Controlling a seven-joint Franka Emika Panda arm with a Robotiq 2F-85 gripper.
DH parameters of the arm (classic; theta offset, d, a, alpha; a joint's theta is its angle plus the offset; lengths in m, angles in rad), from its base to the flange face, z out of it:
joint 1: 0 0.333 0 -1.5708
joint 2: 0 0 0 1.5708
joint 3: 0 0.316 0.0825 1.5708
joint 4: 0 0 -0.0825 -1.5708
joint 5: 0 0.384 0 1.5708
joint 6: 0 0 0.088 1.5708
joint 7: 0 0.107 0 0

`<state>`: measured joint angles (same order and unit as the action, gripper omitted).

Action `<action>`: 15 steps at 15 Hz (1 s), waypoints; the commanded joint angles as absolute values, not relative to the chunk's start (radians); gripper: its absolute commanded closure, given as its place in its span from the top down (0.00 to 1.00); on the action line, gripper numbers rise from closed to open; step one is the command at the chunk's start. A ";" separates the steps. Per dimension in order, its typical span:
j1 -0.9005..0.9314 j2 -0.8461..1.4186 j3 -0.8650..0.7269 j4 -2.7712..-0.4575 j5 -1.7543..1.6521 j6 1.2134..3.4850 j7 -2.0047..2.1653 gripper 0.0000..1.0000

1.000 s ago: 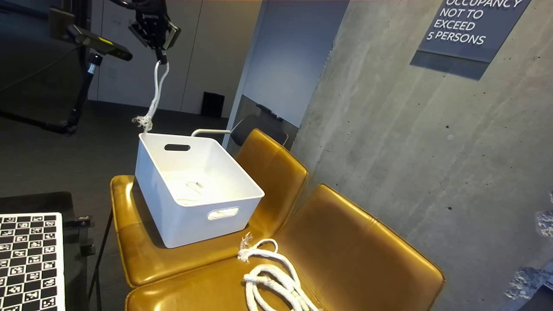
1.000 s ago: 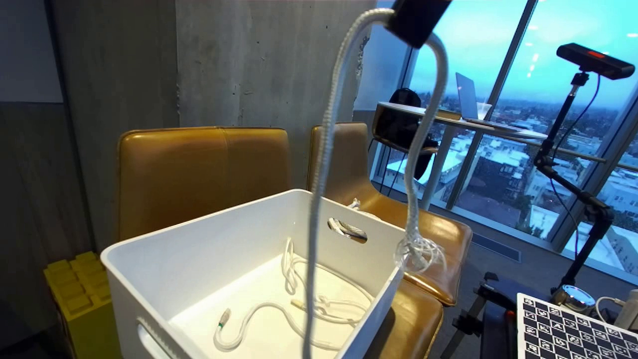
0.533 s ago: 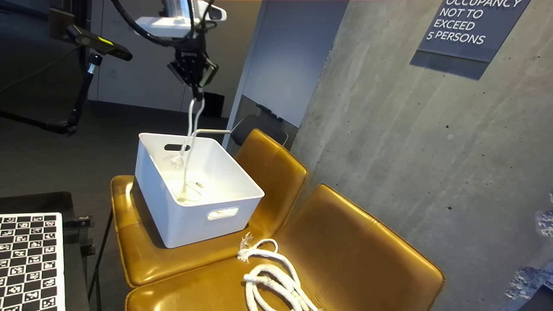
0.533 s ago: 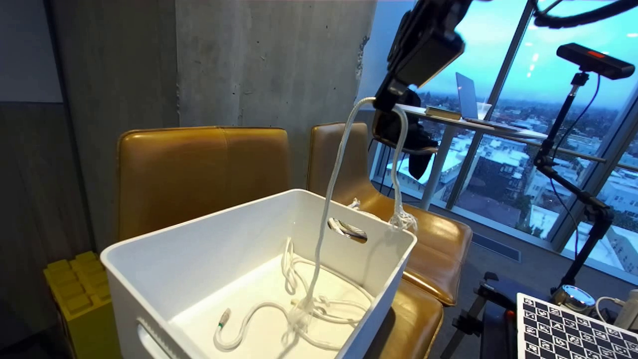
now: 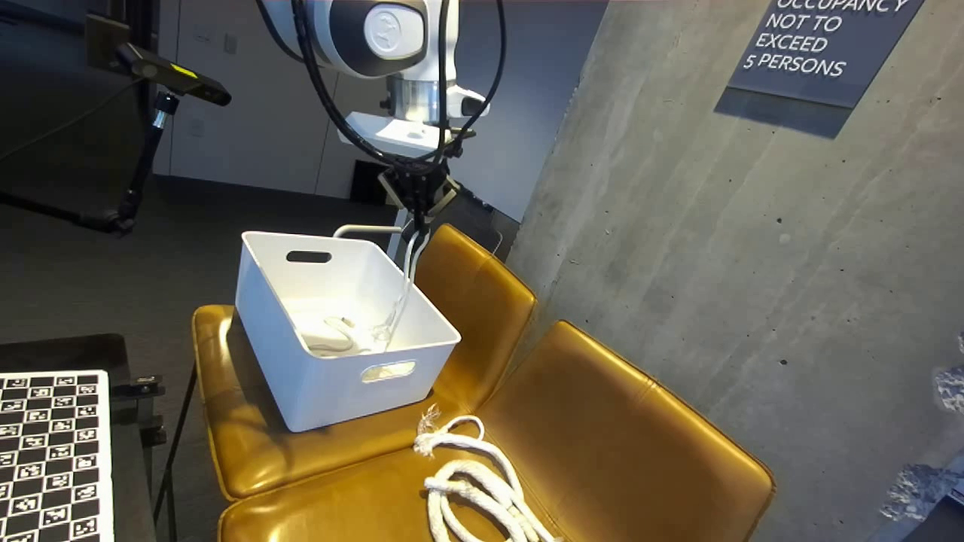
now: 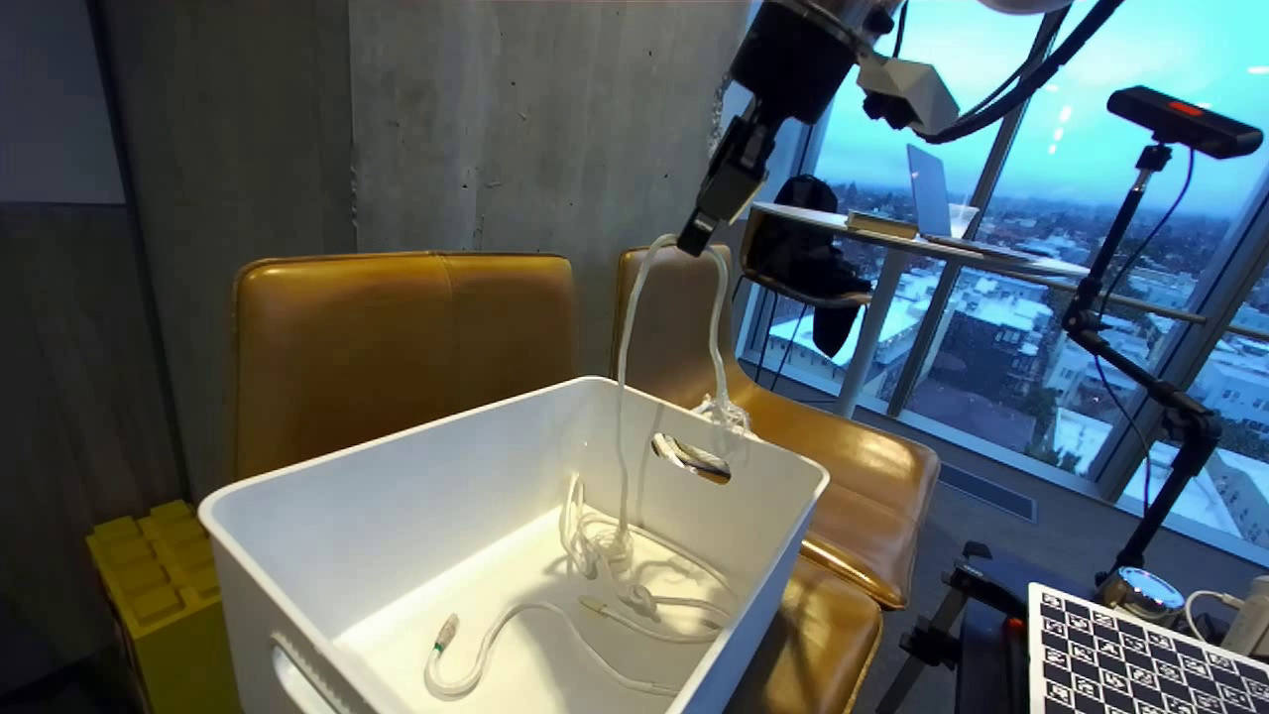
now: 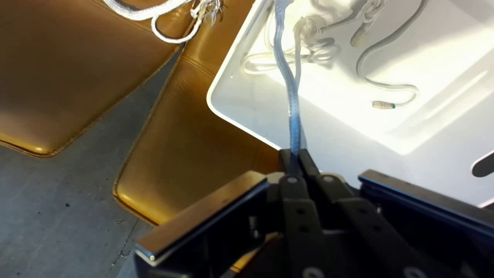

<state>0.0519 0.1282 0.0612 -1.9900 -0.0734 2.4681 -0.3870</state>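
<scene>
Left to right in an exterior view there are one printed marker board (image 5: 53,455), one camera (image 5: 173,74) on a stand, one white bin (image 5: 354,399), one end effector (image 5: 419,230), two tan leather chairs (image 5: 633,433), one coil of thick rope (image 5: 482,489) and one wall sign (image 5: 821,56). The bin stands on the left chair's seat and the coil lies on the right one's. One yellow box (image 6: 164,615) shows left of the bin in an exterior view. Loose cords (image 7: 389,87) lie on the bin's floor, their number unclear; one has a green-banded tip.

The end effector is pinched narrow, its fingers pressed onto one thin white rope (image 7: 293,116). It is above the bin's rim and apart from it.

The thin white rope hangs directly below the fingertips, folded into two strands. Seen in an exterior view, the left strand drops inside the bin to a frayed clump near the loose cords; the right strand is shorter and ends in a frayed tuft. Whether the clump touches the cords cannot be told.
</scene>
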 commanded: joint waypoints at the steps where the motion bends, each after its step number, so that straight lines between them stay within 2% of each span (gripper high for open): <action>1: 0.048 0.209 0.088 -1.883 -0.011 2.473 -0.411 0.01; 5: 0.057 0.245 0.107 -1.858 -0.019 2.482 -0.374 0.01; 6: 0.059 0.245 0.112 -1.868 -0.017 2.484 -0.366 0.19; 7: 0.060 0.241 0.117 -1.879 -0.016 2.484 -0.361 0.29; 15: -0.025 0.272 0.054 -1.896 -0.029 2.495 -0.381 0.85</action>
<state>0.0203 0.2501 0.0823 -1.8933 -0.0367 2.4694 -0.3520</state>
